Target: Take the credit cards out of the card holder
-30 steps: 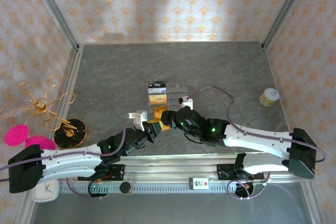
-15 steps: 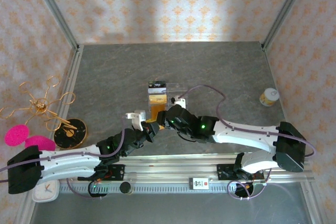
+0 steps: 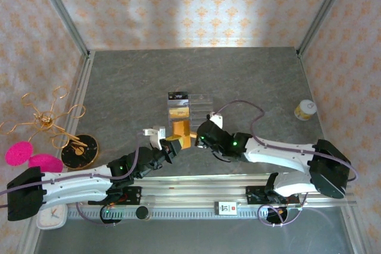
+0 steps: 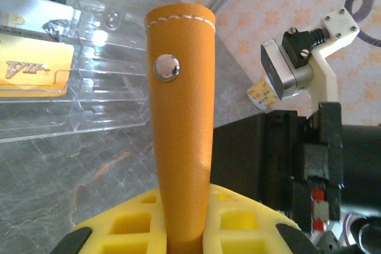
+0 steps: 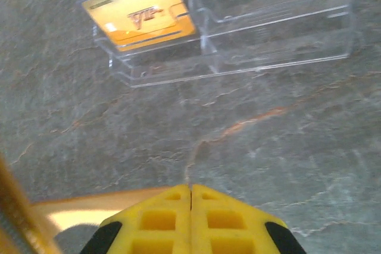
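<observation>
While left hand point(image 4: 181, 230) pinches the card holder point(image 4: 181, 117), right hand point(image 5: 190, 218) closed empty, card removal looks unfinished.

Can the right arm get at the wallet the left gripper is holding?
Probably yes: the right gripper sits just beside the wallet, with nothing between them. Its jaws are shut, though, so they would have to open first.
</observation>
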